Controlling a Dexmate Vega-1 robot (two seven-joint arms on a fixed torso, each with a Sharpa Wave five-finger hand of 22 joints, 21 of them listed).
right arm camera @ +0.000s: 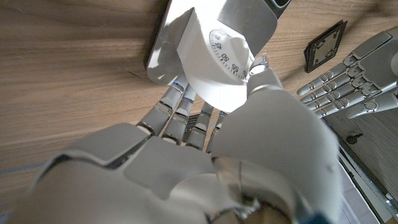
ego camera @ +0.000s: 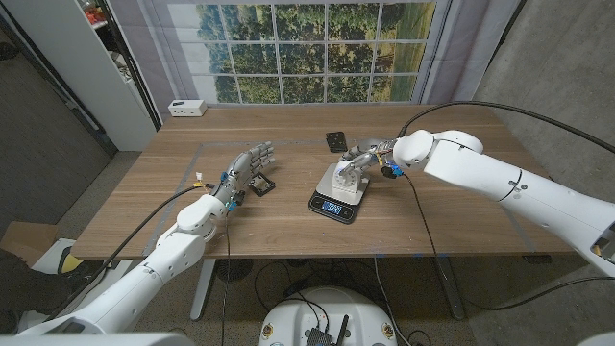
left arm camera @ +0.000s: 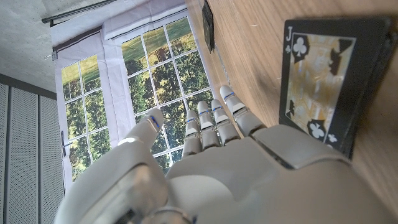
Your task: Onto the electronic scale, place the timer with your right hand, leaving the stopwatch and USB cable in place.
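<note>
1. The right hand point(ego camera: 363, 159) holds the timer point(ego camera: 343, 179) between thumb and fingers, and the timer stands on the plate of the electronic scale point(ego camera: 338, 199); in the right wrist view the fingers point(right arm camera: 180, 115) wrap one side of the white body point(right arm camera: 214, 68) and the thumb presses the other side; the grip is clamped, not loose.

2. The left hand point(ego camera: 242, 173) stands apart from the scale, holds nothing and has its fingers spread; a dark card point(ego camera: 261, 185) lies just beside it; in the left wrist view this card point(left arm camera: 323, 81) shows a jack of clubs.

3. What could go wrong, in my judgement: if the hand opens with a sideways pull, the timer can tip or slide off the plate, because it stands upright on a narrow base; a finger that drags can also push the scale; the small black object point(ego camera: 335, 141) behind the scale, maybe the stopwatch, must stay in place, so a wide retreat backward is a risk; I cannot find the USB cable with certainty.

4. The timer's long axis is near upright; its dial point(right arm camera: 227, 53) faces toward the robot and the head camera.
</note>
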